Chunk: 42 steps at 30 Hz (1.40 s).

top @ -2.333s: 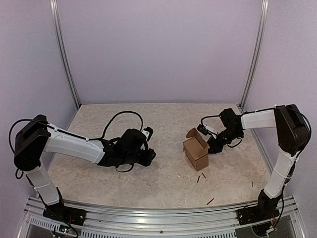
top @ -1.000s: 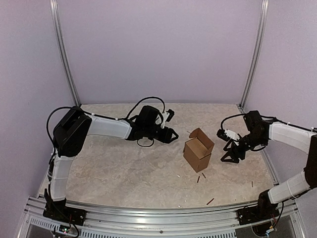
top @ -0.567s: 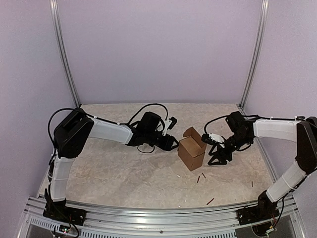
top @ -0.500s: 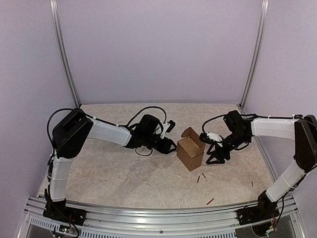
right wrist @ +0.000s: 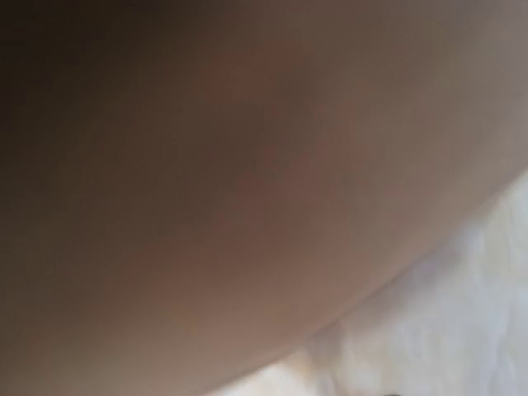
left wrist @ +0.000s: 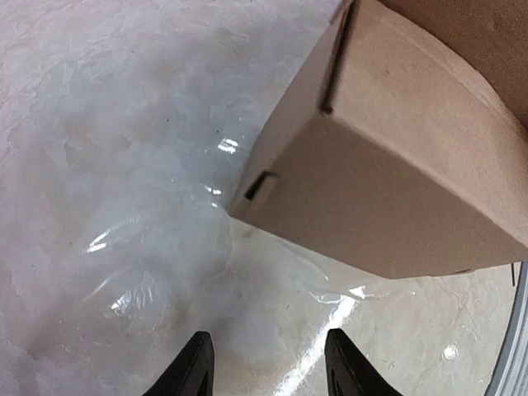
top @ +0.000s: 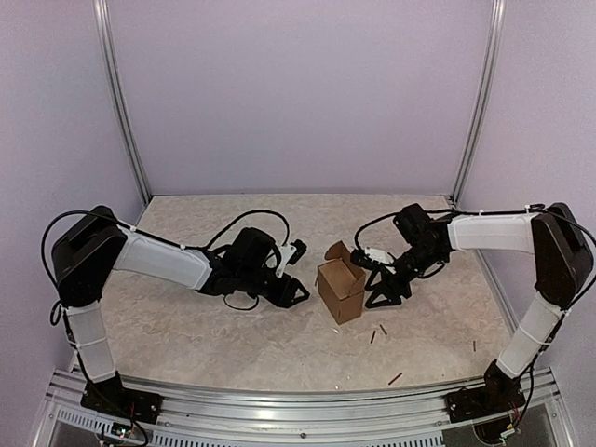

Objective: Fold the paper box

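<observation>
The paper box (top: 341, 291) is a small brown cardboard box standing on the table's middle, its top flap (top: 336, 253) raised open. In the left wrist view the paper box (left wrist: 396, 181) fills the upper right, a little ahead of my fingers. My left gripper (top: 294, 291) sits just left of the box, open and empty, and its fingertips (left wrist: 195, 369) show bare table between them. My right gripper (top: 377, 287) is against the box's right side with its fingers spread. The right wrist view is blurred brown cardboard (right wrist: 231, 165), and the fingers are hidden there.
Several small dark sticks lie on the table in front of and to the right of the box, such as one (top: 372, 337) and another (top: 395, 378). Metal posts (top: 477, 102) stand at the back corners. A metal rail (top: 279, 410) runs along the near edge.
The box has slid left across the table with the right gripper following against its right side. The left gripper has drawn back to the left and nearer, staying open.
</observation>
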Each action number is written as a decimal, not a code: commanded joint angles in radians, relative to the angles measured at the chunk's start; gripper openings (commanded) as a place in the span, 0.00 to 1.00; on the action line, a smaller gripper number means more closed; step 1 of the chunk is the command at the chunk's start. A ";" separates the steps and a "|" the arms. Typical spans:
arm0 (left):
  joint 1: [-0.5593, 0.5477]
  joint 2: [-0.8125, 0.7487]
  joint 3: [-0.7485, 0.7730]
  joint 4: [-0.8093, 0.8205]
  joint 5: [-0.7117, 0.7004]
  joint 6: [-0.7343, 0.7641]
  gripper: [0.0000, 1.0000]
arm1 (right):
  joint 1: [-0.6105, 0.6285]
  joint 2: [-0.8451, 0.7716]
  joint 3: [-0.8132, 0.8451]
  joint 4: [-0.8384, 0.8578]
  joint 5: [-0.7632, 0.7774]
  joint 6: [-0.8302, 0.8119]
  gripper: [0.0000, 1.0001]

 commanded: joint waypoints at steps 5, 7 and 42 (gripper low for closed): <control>-0.050 -0.138 -0.167 -0.044 -0.128 -0.034 0.45 | 0.084 0.099 0.095 -0.021 -0.020 -0.025 0.59; -0.048 -0.177 -0.201 -0.040 -0.162 -0.035 0.45 | 0.086 0.110 0.110 -0.038 -0.020 -0.029 0.58; 0.046 -0.049 0.353 -0.282 -0.017 0.338 0.47 | 0.184 -0.131 0.189 -0.160 0.264 -0.005 0.62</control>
